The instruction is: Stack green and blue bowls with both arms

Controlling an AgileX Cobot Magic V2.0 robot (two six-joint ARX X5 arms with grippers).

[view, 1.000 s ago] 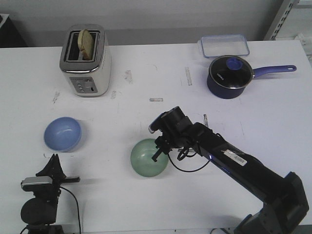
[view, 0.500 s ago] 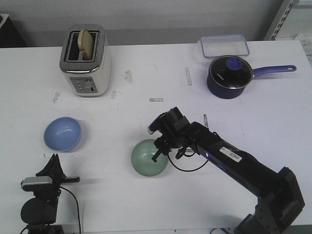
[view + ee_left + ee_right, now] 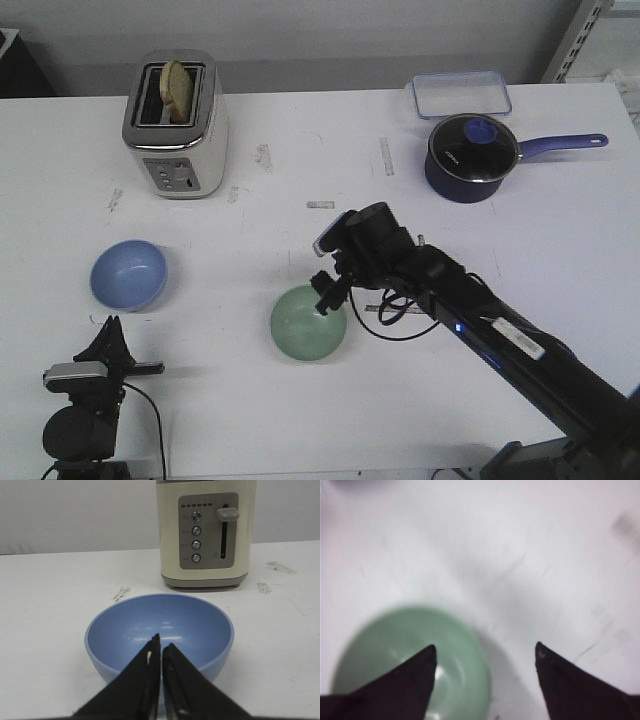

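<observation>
Fingers of the right gripper (image 3: 485, 655) stood apart over the green bowl's (image 3: 308, 324) right rim; the left gripper (image 3: 161, 647) was pressed together near the blue bowl (image 3: 159, 630).

you won't find much to read here. the toaster (image 3: 207, 532) has a grey panel with four round buttons, each with a tiny mark beside it, and a row of small dots along the top, but all of these are too small for you to make out. the saucepan (image 3: 470, 157) carries a short pale word on its dark side, too small to read. the right arm (image 3: 480, 325) bears a white label strip with dark marks you can't decipher.
</observation>
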